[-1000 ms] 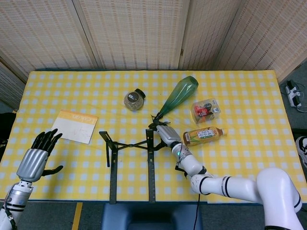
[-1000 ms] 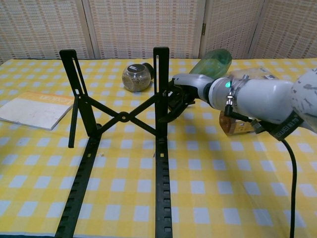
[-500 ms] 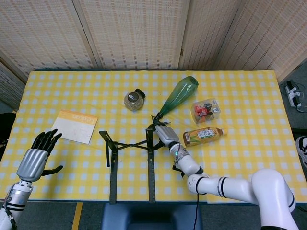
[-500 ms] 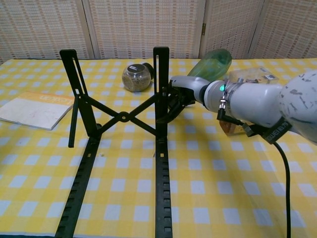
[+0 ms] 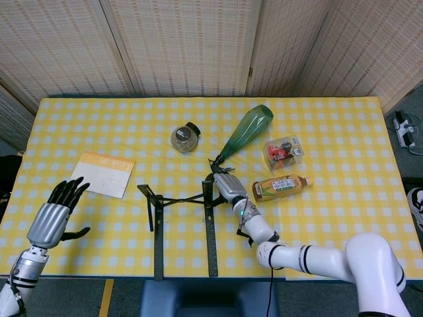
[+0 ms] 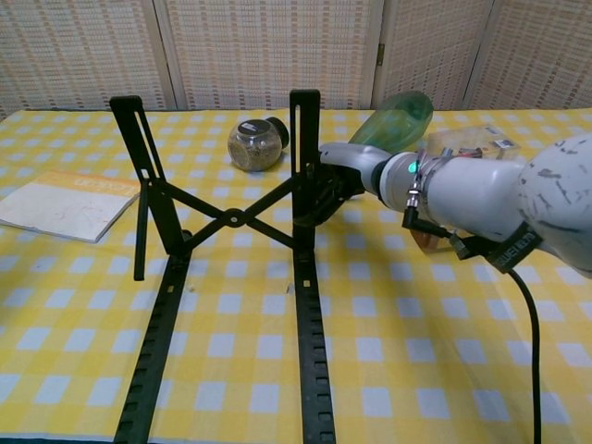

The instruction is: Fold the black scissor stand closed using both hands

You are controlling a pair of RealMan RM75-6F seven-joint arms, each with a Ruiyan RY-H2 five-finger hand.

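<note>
Yellow-checked cloth covers the desk (image 5: 344, 132), woven panels behind. Black scissor stand (image 5: 182, 198) is seen still spread open near the front edge: two long slotted rails, crossed links between them, two uprights raised. Right hand (image 5: 225, 185) is placed at the stand's right upright (image 6: 303, 157), dark fingers (image 6: 319, 190) wrapped onto it; grip looks clamped on the upright in the chest view. Left hand (image 5: 53, 214) is held well clear to the far left of the stand, fingers spread apart, nothing held; not seen in the chest view. Just beyond the right hand: green bottle (image 5: 246, 131) lying on its side. Beside the right wrist: small tea bottle (image 5: 281, 187), clear box (image 5: 283, 150) past it. Glass jar (image 5: 184, 137) behind the stand. Booklet (image 5: 102, 174) just ahead of the left hand.
</note>
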